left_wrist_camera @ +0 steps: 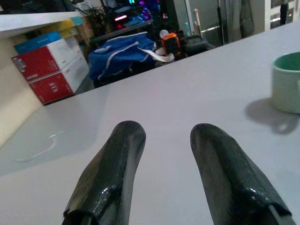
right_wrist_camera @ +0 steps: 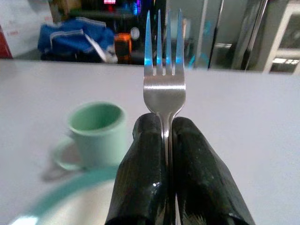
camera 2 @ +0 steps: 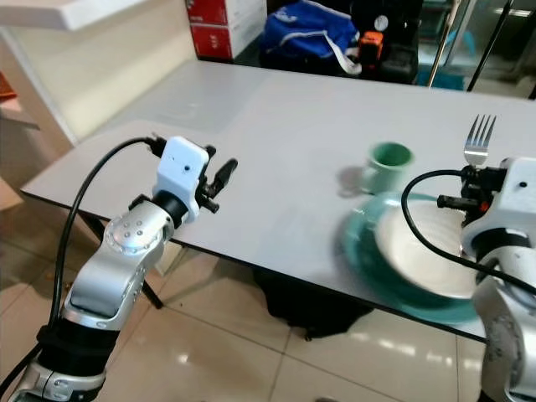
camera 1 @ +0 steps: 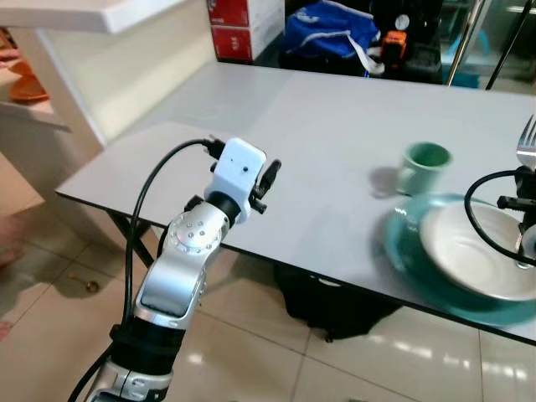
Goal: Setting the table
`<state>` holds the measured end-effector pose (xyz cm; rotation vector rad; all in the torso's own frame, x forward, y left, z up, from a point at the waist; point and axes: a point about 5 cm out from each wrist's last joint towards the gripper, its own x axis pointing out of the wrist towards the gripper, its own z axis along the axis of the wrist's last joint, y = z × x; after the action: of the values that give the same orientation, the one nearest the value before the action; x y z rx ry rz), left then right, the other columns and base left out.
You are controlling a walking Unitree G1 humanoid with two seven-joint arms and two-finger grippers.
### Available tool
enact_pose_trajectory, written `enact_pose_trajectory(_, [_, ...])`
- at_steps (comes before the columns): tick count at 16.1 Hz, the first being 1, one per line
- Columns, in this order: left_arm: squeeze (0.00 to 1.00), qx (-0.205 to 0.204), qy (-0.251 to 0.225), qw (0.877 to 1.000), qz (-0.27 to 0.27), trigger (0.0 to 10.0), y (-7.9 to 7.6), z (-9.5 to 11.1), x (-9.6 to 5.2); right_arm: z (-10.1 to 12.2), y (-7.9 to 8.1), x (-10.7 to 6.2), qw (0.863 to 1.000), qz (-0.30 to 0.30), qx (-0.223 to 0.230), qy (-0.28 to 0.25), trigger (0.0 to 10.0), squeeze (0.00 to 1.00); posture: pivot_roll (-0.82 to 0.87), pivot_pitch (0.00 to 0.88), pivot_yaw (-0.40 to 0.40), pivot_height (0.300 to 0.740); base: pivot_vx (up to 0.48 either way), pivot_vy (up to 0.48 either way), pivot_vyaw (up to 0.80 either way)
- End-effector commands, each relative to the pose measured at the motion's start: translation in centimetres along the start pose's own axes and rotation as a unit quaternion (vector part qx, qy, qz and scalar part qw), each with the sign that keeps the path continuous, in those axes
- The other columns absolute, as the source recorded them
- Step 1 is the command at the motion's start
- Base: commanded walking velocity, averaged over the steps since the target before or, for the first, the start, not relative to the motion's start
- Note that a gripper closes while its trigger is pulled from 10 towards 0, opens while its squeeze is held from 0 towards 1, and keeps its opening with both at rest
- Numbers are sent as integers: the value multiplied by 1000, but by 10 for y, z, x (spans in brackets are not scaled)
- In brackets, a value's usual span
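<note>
Grey table [camera 2: 276,151] carries a green mug [camera 2: 383,166] beside a white bowl [camera 2: 419,251] on a teal plate [camera 2: 368,260]. Right gripper [right_wrist_camera: 167,140] pinches an upright fork [right_wrist_camera: 164,70] above them; left gripper [left_wrist_camera: 164,140] hovers, jaws apart.

A big grey table [camera 1: 276,151] stood in the room. Under the table the floor [camera 1: 251,352] had shiny pale tiles, and something black [camera 1: 335,310] sat there. Behind the table lay a blue bag [camera 1: 327,29] and red and white boxes [camera 1: 243,25]. A cream wall [camera 1: 126,75] stood to the left of the table, with a white shelf [camera 1: 92,12] above it.
</note>
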<state>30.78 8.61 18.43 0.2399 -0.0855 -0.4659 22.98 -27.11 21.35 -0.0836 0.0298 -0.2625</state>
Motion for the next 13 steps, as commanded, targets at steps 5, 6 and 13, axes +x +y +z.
enact_pose_trajectory(5, [0, 8, -4, 998, -62, 10000, -8, 2, -3, 1, -2, -5, 997, 66, -4, 51, 10000, 0, -97, 27, 108, 740, 0, -158, 0])
enact_pose_trajectory(6, [0, 18, -10, 995, -101, 10000, -13, 3, -7, 6, 3, -7, 994, 99, -12, 44, 10000, 0, -95, 26, 107, 740, 0, 0, 0])
enact_pose_trajectory(13, [0, 9, 10, 964, -264, 10000, 11, 0, -51, 4, 42, -23, 938, 318, -108, 86, 10000, 0, -77, 34, 101, 740, 0, 0, 0])
